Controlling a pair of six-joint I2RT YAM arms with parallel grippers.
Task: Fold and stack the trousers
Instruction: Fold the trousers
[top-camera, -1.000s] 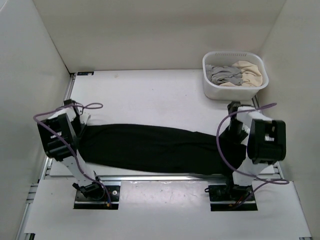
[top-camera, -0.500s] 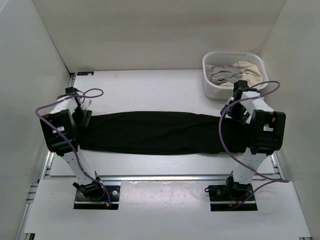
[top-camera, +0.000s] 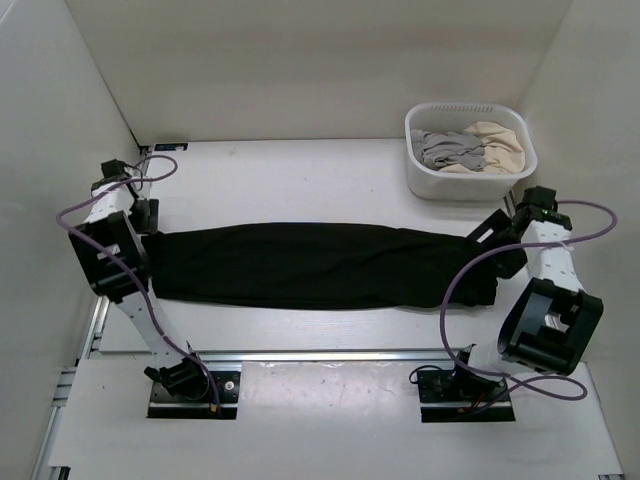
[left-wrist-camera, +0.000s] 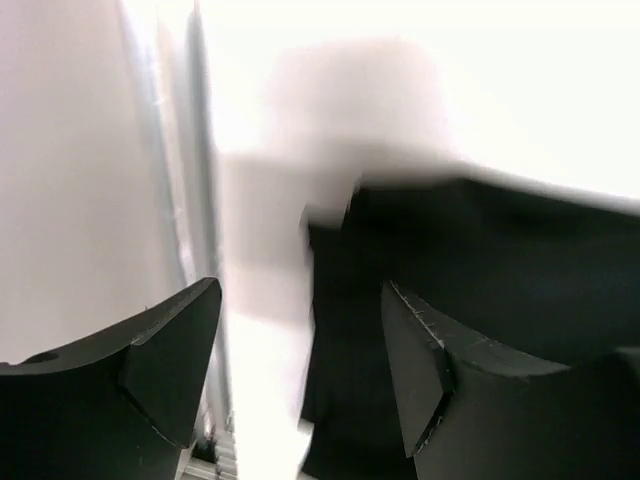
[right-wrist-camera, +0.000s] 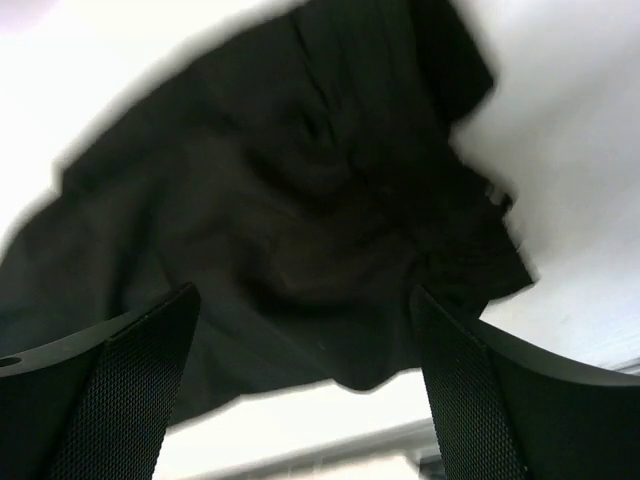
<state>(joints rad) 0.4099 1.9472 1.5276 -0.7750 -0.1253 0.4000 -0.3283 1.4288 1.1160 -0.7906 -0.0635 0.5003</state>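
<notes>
The black trousers (top-camera: 320, 265) lie flat on the white table as one long strip from left to right. My left gripper (top-camera: 148, 213) is open and empty, just above the strip's left end; the left wrist view shows that end (left-wrist-camera: 480, 300) below the spread jaws. My right gripper (top-camera: 492, 232) is open and empty over the right end; the right wrist view shows the bunched waist end (right-wrist-camera: 300, 200) lying loose on the table between and beyond my fingers.
A white basket (top-camera: 470, 185) with grey and beige garments stands at the back right. A metal rail (top-camera: 320, 353) runs along the near table edge by the arm bases. White walls close in on the left, right and back.
Both grippers carried the trousers away from the near edge, laid them straight, then let go and drew outward, the left one to the far left, the right one to the far right.
</notes>
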